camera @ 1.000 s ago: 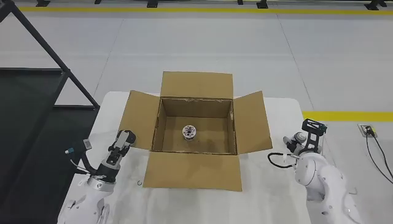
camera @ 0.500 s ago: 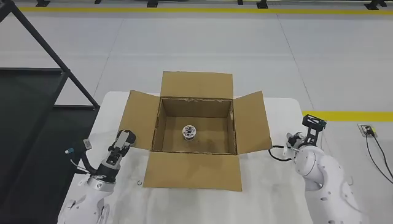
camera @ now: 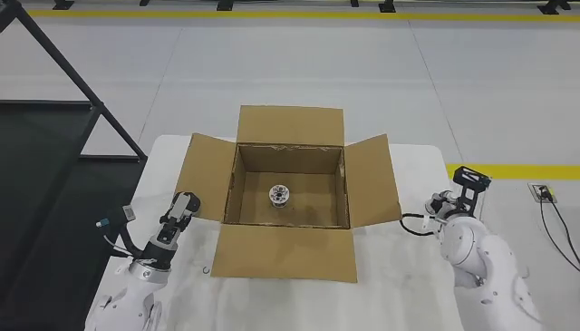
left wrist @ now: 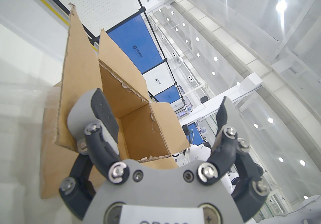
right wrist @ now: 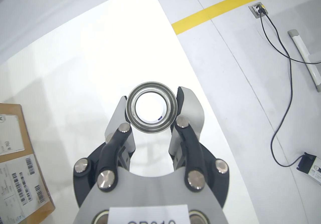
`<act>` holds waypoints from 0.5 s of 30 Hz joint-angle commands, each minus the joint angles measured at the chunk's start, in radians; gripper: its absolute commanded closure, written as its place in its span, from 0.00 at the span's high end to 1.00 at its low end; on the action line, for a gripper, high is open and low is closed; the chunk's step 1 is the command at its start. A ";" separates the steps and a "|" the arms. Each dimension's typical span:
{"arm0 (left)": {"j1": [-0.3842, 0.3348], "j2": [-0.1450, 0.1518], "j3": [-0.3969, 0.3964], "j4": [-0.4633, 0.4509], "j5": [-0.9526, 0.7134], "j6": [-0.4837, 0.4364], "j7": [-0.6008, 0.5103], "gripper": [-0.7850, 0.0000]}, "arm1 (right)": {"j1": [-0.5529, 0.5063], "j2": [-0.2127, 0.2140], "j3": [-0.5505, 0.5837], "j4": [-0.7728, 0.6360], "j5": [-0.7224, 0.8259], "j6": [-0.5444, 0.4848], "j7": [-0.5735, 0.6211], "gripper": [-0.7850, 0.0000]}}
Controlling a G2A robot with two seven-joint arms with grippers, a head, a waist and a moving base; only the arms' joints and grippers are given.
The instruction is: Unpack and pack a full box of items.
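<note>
An open cardboard box (camera: pixel 290 181) stands mid-table with all its flaps folded out; one small can stands on its floor. My right gripper (right wrist: pixel 151 107) is shut on a shiny metal can (right wrist: pixel 151 113), held above the white table to the right of the box, near the table's right edge. In the top view that right gripper (camera: pixel 442 206) sits just beyond the box's right flap. My left gripper (left wrist: pixel 160 114) is open with nothing between its fingers, low at the box's left side (left wrist: pixel 130 114); the top view shows this left gripper (camera: pixel 184 206) beside the left flap.
The white table (camera: pixel 399 277) ends close to the right arm, with grey floor and a yellow line (right wrist: pixel 225 4) beyond. Cables and a floor socket (right wrist: pixel 258 10) lie on the floor. A labelled box flap (right wrist: pixel 17 159) is close to the right gripper. A black frame (camera: pixel 63 86) stands at the left.
The right arm has shifted right, away from the box flap toward the table's right edge. The left arm and the box have not moved.
</note>
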 commanded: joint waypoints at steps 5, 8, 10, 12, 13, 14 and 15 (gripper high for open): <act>0.000 0.000 0.000 0.000 0.000 0.000 0.000 1.00 | -0.079 -0.003 0.007 -0.227 0.013 0.034 -0.043 0.00; 0.000 0.000 0.000 0.000 0.000 0.000 0.000 1.00 | -0.132 -0.006 -0.023 -0.372 -0.016 0.054 -0.067 0.00; 0.000 0.000 0.000 0.000 0.000 0.000 0.000 1.00 | -0.149 -0.007 -0.053 -0.466 -0.047 0.050 -0.076 0.00; 0.000 0.000 0.000 0.000 0.000 0.000 0.000 1.00 | -0.164 -0.009 -0.089 -0.542 -0.086 0.047 -0.091 0.00; 0.000 0.000 0.000 0.000 0.000 0.000 0.000 1.00 | -0.169 -0.010 -0.107 -0.572 -0.113 0.050 -0.102 0.00; 0.000 0.000 0.000 0.000 0.000 0.000 0.000 1.00 | -0.176 -0.011 -0.132 -0.604 -0.139 0.053 -0.119 0.00; 0.000 0.000 0.000 0.000 0.000 0.000 0.000 1.00 | -0.183 -0.013 -0.162 -0.636 -0.160 0.050 -0.135 0.00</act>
